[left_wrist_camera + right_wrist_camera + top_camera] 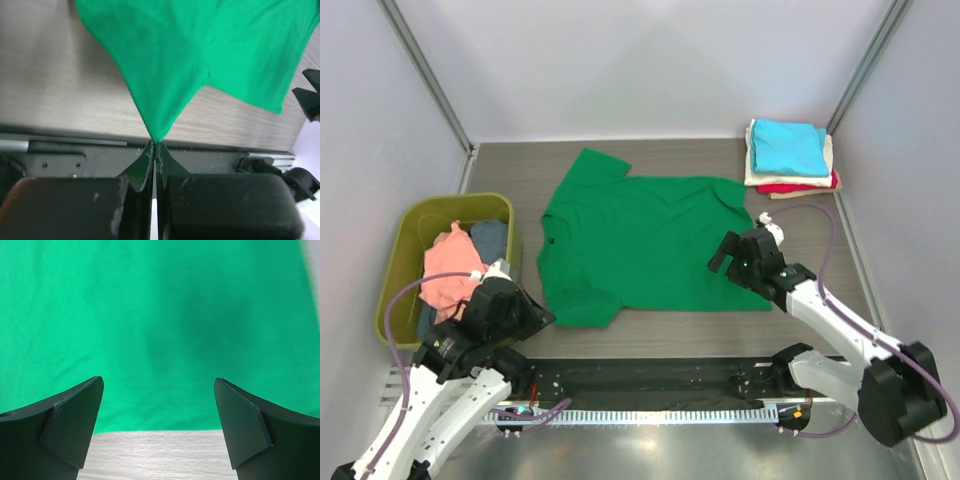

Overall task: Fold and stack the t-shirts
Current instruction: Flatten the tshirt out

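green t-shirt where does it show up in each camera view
Top external: green t-shirt spread flat in the middle of the table.
Left wrist: fills the upper frame; one corner comes to a point, pinched in the shut left gripper.
Right wrist: fills most of the frame, beyond the open right gripper.
Shared landmark: the grey wood-grain table, visible beside the shirt's edge in all three.

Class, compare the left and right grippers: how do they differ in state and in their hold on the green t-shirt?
The left gripper is shut, pinching a corner of the green t-shirt; the right gripper is open, holding nothing. The left is at the shirt's near-left corner, the right over its near-right edge. Both are black and at the same shirt.
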### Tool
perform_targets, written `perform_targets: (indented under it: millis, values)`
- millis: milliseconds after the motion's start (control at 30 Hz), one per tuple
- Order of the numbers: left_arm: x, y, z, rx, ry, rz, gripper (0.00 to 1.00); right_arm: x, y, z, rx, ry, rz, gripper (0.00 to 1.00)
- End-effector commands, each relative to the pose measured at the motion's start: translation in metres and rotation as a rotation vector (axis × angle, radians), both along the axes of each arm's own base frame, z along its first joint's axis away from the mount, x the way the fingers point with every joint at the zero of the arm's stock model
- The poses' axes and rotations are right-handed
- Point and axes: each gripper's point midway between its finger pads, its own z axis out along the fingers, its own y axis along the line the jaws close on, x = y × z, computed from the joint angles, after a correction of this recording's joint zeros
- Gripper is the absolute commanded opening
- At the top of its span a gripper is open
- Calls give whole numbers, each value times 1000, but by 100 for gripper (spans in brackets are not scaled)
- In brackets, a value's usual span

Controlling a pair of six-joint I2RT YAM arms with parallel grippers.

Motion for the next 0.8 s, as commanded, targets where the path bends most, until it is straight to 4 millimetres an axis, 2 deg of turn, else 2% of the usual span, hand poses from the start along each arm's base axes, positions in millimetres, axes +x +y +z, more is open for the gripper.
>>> perform_targets:
  millis: [0,200,267,333,400,500,600,667,767]
  values:
    - [-24,7,-1,-45,82,53,0,3,-19,10,60,-89,-199,98]
    - [-26,5,-6,-61,76,45,0,-20,-35,-8,83,-73,-292,98]
    - [-21,1,-12,-55,85,31,0,-23,-41,-13,71,-58,-328,96]
    - [-15,-13,-13,-101,77,-6,0,-33,-48,-23,49,-7,-369,95]
    - [-12,-20,-25,-113,99,-21,0,-45,-57,-32,16,45,-409,92]
    - [0,-29,-26,-126,79,-39,0,-57,-73,-39,-52,83,-474,89]
    - [14,-34,-23,-110,51,-47,0,-61,-77,-34,-91,97,-475,87]
    - [25,-40,-17,-105,13,-73,0,-64,-81,-35,-116,112,-486,93]
    - [43,-45,-14,-59,0,-97,0,-79,-84,-49,-156,194,-483,100]
